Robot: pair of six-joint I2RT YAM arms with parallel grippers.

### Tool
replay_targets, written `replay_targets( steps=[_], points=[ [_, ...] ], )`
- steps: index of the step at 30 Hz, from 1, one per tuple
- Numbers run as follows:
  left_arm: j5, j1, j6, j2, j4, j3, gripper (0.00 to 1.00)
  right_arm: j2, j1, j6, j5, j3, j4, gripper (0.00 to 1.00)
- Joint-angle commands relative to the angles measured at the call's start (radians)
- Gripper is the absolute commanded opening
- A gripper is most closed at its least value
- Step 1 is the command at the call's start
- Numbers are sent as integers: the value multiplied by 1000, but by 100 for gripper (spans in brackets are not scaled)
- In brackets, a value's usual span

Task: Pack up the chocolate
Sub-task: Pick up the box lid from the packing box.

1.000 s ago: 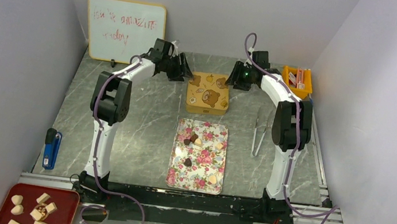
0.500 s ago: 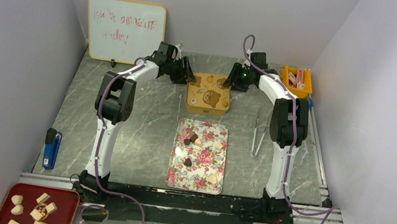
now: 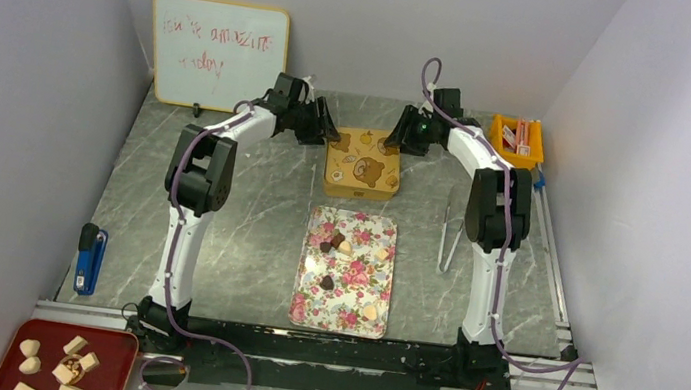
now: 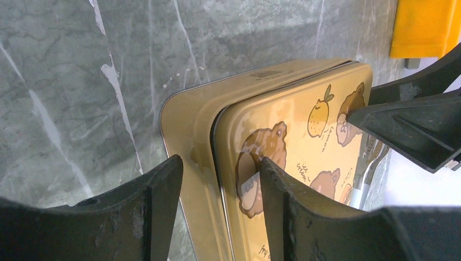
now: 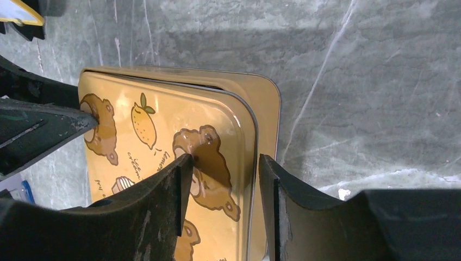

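Observation:
Several small chocolates (image 3: 327,281), dark brown, tan and cream, lie on a floral tray (image 3: 307,301) at mid-table. Behind it stands a yellow tin (image 3: 362,169) with bear and lemon pictures, lid on. My left gripper (image 3: 328,134) is open at the tin's far left corner. In the left wrist view the gripper (image 4: 220,182) straddles the lid's edge (image 4: 225,163). My right gripper (image 3: 393,142) is open at the far right corner. In the right wrist view it (image 5: 224,176) straddles the lid's right edge (image 5: 251,157). Neither holds anything.
A whiteboard (image 3: 217,53) leans at the back left. An orange bin (image 3: 517,140) sits at the back right. Metal tongs (image 3: 452,234) lie right of the tray. A blue tool (image 3: 90,259) lies at the left edge. A red tray with beige chunks (image 3: 65,362) sits front left.
Both grippers have moved inward onto the tin's far corners, the left one rightward and the right one leftward. The tin, tray and chocolates have not moved.

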Motion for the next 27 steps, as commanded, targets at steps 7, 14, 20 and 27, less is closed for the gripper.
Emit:
replay_targets(
  steps=[7, 14, 20, 27],
  points=[
    [0, -4, -8, -6, 25, -16, 58, 2, -1, 22, -17, 9, 59, 43],
    [5, -4, -4, -15, 23, -30, 58, -17, -2, 26, -18, -19, 82, 33],
    [4, -4, -2, -35, 27, -49, 58, -44, -3, 29, -13, -55, 104, 27],
    [5, -4, -4, -59, 32, -64, 58, -70, -3, 30, -3, -74, 118, 20]
  ],
)
